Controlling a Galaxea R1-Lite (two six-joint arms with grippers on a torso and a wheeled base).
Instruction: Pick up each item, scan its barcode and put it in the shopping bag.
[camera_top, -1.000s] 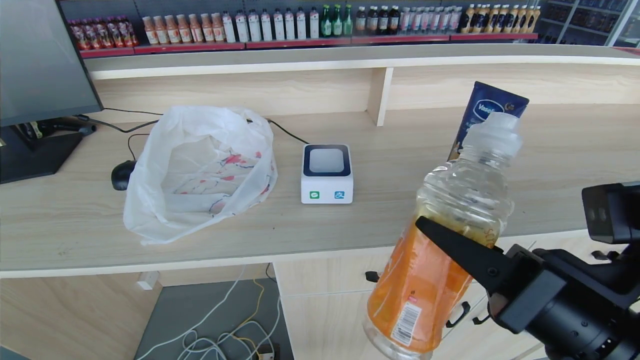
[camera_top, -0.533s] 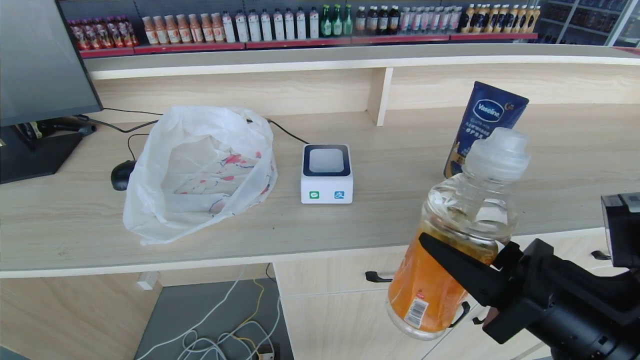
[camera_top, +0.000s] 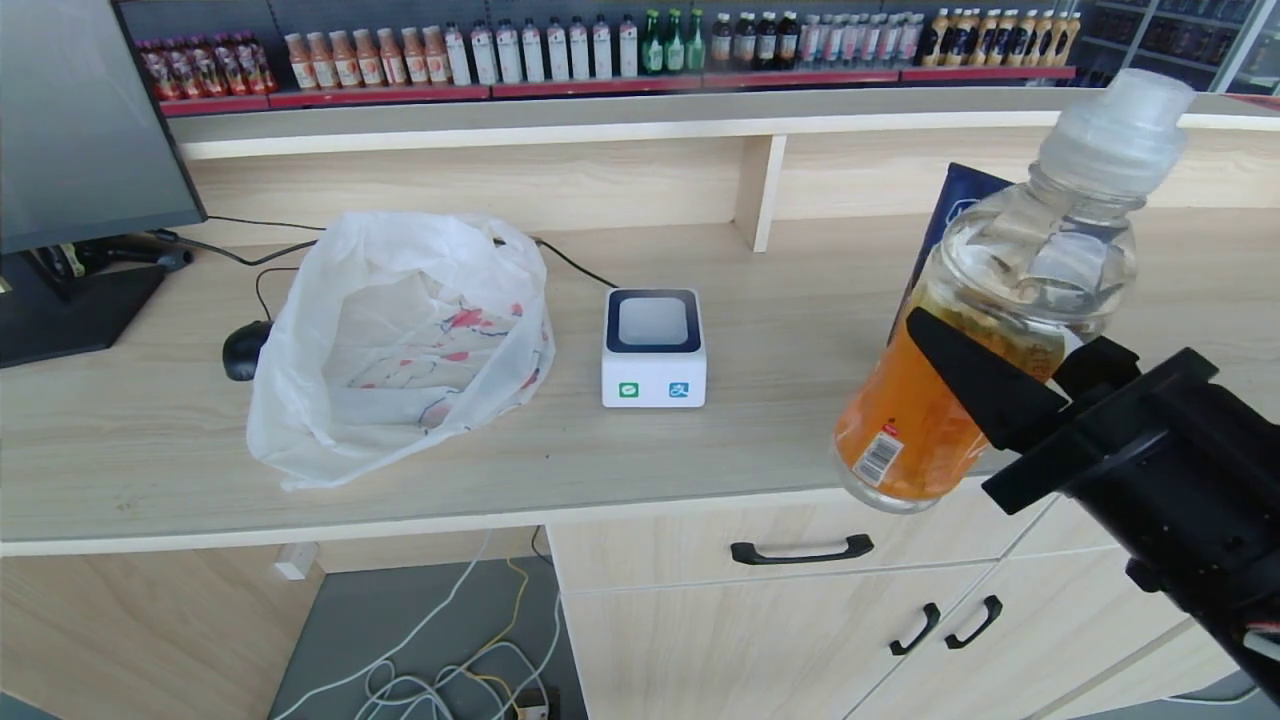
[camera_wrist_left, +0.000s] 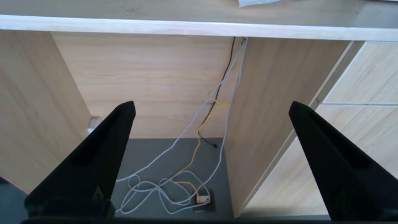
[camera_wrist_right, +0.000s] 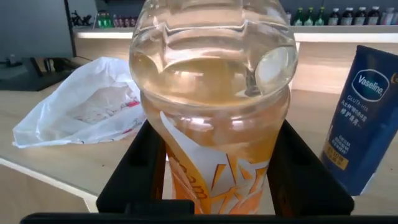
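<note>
Right of frame, the right gripper (camera_top: 1000, 350) is clasping a clear plastic bottle of orange drink (camera_top: 905, 400), its barcode label (camera_top: 879, 456) needing squaring toward the white box-shaped scanner (camera_top: 653, 346) at centre.

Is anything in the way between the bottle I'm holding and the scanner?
Nothing visible. Bare counter lies between the bottle in the right end effector and the scanner to its left. The blue tube stands behind the bottle, off that path.
</note>
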